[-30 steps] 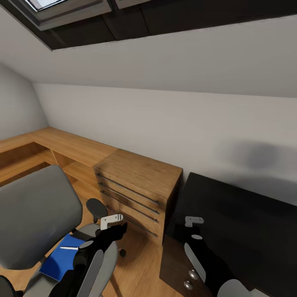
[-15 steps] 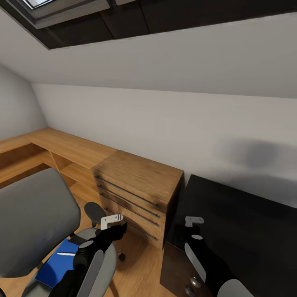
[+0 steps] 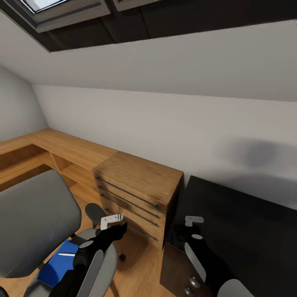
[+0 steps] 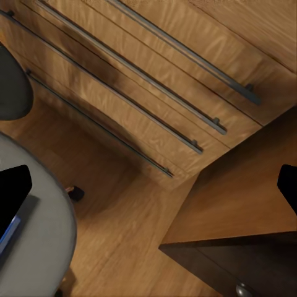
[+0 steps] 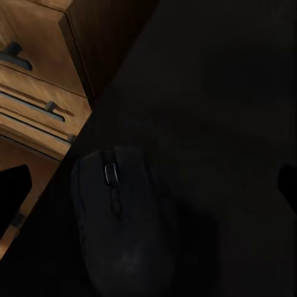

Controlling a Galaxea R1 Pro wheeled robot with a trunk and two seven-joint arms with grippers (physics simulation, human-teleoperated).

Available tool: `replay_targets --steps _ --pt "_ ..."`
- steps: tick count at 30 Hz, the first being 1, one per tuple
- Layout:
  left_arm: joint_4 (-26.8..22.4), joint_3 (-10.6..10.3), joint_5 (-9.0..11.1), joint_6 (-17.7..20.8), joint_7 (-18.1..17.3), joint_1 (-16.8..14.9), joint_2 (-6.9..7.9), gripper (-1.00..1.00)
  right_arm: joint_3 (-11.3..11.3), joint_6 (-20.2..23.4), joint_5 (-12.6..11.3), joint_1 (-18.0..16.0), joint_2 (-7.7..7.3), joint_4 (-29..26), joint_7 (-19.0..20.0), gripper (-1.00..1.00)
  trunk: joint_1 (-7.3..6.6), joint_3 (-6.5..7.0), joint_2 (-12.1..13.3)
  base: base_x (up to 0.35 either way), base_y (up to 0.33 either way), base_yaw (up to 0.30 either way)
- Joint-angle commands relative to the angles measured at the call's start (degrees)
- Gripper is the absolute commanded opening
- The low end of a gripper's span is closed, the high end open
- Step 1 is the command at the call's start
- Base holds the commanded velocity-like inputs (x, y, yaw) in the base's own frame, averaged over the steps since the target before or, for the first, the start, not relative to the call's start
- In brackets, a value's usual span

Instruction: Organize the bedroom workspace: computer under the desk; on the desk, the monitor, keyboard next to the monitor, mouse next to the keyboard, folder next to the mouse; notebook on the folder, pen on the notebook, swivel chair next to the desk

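Observation:
The grey swivel chair (image 3: 37, 222) stands at the lower left of the head view. On its seat lies the blue folder (image 3: 55, 266) with a thin white pen (image 3: 66, 254) on top. My left gripper (image 3: 112, 220) hovers open beside the chair's armrest (image 3: 95, 211); its wrist view shows the seat edge (image 4: 43, 241) and a sliver of the folder (image 4: 6, 232). My right gripper (image 3: 194, 220) hangs open over the black desk (image 3: 247, 231). Just below it, in the right wrist view, the dark mouse (image 5: 124, 229) rests on the desk top. The computer, monitor, keyboard and notebook are out of view.
A light-wood drawer cabinet (image 3: 136, 189) stands between chair and desk, with low wooden shelving (image 3: 62, 148) running left along the wall. A dark drawer unit (image 3: 181, 276) sits under the desk's corner. The sloping grey wall is close behind. Wood floor (image 4: 130, 229) shows between chair and cabinet.
The whole picture has shifted slightly, so the camera moved; the chair sits a bit lower and further left in view. Both grippers stay open and hold their places.

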Motion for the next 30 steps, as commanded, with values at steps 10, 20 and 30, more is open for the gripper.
replay_targets --steps 10,20,30 --pt "-0.1 -0.1 0.5 0.2 0.5 0.0 0.00 1.00 -0.1 0.4 -0.6 3.1 -0.59 -10.6 -0.5 1.00 -2.19 1.73 4.0 0.000 0.000 0.000" --pt "-0.1 0.0 0.4 0.2 0.5 0.0 0.01 1.00 -0.1 0.4 -0.9 5.7 -0.62 -16.0 -0.5 1.00 -3.07 2.44 5.6 0.000 0.000 0.000" --pt "0.0 0.0 0.5 0.2 0.5 0.0 0.01 1.00 -0.2 0.2 -0.9 5.8 -0.66 -15.7 -0.5 1.00 -3.07 2.44 5.6 -0.275 0.000 0.000"
